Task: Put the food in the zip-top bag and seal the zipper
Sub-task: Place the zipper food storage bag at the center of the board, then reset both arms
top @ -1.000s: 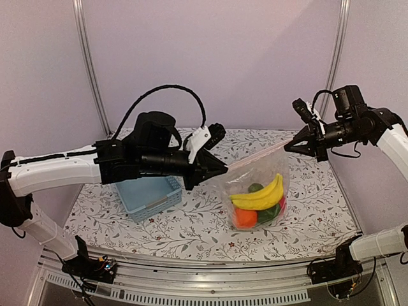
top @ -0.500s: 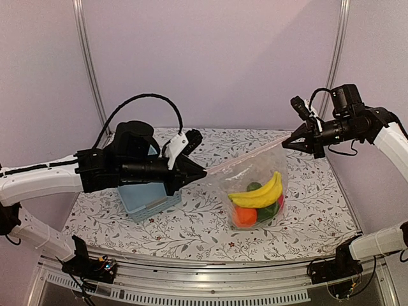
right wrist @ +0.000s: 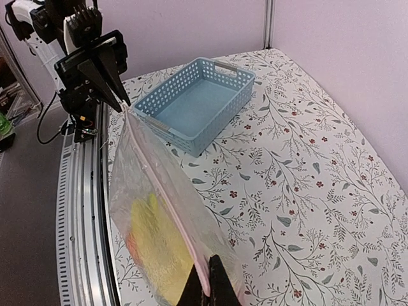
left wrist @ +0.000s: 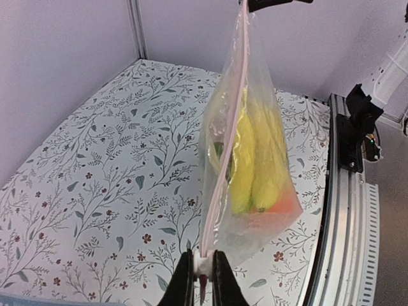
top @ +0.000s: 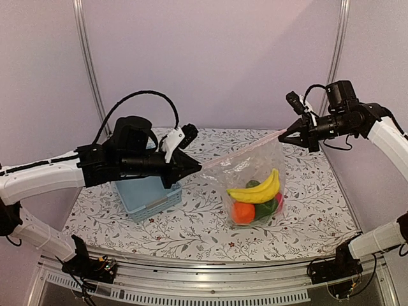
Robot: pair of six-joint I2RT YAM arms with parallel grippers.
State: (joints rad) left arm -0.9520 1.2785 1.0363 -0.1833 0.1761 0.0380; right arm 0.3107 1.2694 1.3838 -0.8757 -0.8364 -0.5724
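The clear zip-top bag [top: 252, 172] hangs stretched between my two grippers, its bottom low over the table. Inside lies the food: a yellow banana [top: 258, 190], an orange [top: 243, 212] and a dark green piece [top: 266, 209]. The pinkish zipper [top: 242, 152] runs taut along the top edge. My left gripper [top: 199, 167] is shut on the zipper's white slider [left wrist: 203, 262] at the bag's left end. My right gripper [top: 284, 136] is shut on the bag's right corner, pinching the mouth edge [right wrist: 205, 280]. In the left wrist view the banana [left wrist: 255, 159] shows through the plastic.
A light blue slotted basket [top: 150, 194] stands on the floral table under the left arm, and looks hollow in the right wrist view [right wrist: 194, 102]. A metal rail [top: 191, 284] runs along the table's near edge. Purple walls close in the back and sides.
My left gripper has slid left along the zipper, away from the right gripper. The right gripper has shifted slightly, and the bag's top edge is stretched longer.
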